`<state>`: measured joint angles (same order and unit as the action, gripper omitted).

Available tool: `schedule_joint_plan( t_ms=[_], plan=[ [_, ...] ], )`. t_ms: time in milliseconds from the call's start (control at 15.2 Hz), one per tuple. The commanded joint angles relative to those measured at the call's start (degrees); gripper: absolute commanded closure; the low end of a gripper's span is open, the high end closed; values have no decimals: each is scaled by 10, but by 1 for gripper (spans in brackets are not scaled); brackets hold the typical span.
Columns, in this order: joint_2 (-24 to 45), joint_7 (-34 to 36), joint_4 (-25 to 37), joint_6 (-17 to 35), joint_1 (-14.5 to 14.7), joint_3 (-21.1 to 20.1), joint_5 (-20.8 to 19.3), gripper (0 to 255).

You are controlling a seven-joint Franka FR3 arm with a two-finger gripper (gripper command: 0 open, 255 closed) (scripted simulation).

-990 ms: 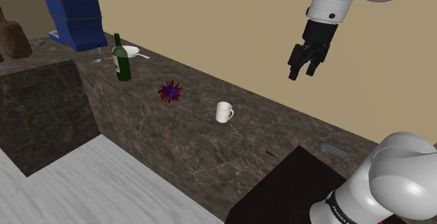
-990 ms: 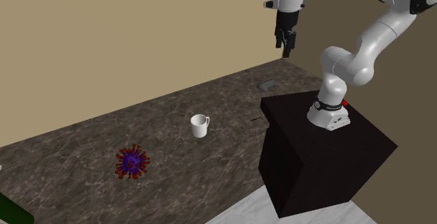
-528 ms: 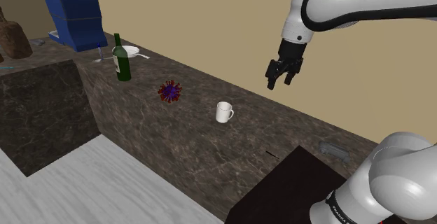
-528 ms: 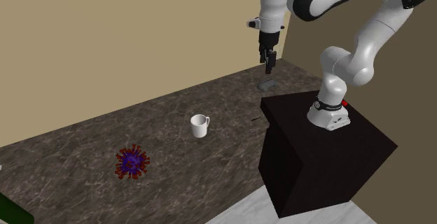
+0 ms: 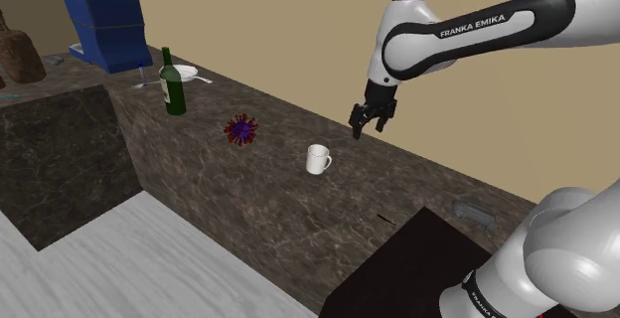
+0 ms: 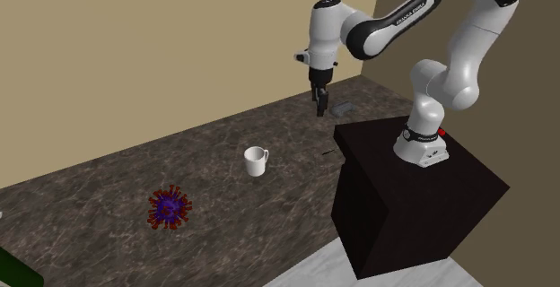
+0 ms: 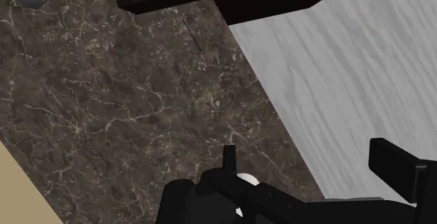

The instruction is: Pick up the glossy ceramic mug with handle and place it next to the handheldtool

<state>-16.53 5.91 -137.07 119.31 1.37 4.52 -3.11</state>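
A: Gripper (image 5: 360,130) status?

B: Fingers apart, nothing between them. It hangs fingers-down above the counter (image 5: 288,132), off the surface and toward the wall edge. The arm bends over from the stand (image 5: 417,266).

A: And the mug (image 5: 318,159)?

B: White, glossy, upright, opening up. It stands free about mid-depth between the counter's wall edge and front edge, handle turned toward the stand side. The gripper is near it but apart, higher and offset toward the wall edge and the stand. No contact.

A: Why are the jaws spread here?

B: Judgement: approach step. Open fingers can drop over the mug's wall, and a vertical hand suits an upright cup. Pick not yet begun.

A: Target?

B: A small grey object (image 5: 472,212) lies flat by the wall edge, just past the stand's corner. I take it for the handheld tool. It is well apart from the mug, with bare counter beside it for the set-down.

A: Anything in the way?

B: A thin dark sliver (image 5: 387,219) lies on the counter near the stand; I cannot tell what it is. The spiky purple-red ball (image 5: 239,129) and green bottle (image 5: 173,85) sit farther along, on the mug's far side, off the likely route.

A: Risk?

B: A finger landing on the handle could twist the mug, and the glossy wall may slip.
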Motion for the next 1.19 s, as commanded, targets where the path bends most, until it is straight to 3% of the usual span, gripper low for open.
schedule_joint_plan(
  t_ms=[0,594,1122],
  plan=[
    [45,-2,15,34,0,2,0,0],
    [241,-8,106,153,-1,5,4,0],
    [418,-14,239,209,-7,3,10,0]
  ],
)
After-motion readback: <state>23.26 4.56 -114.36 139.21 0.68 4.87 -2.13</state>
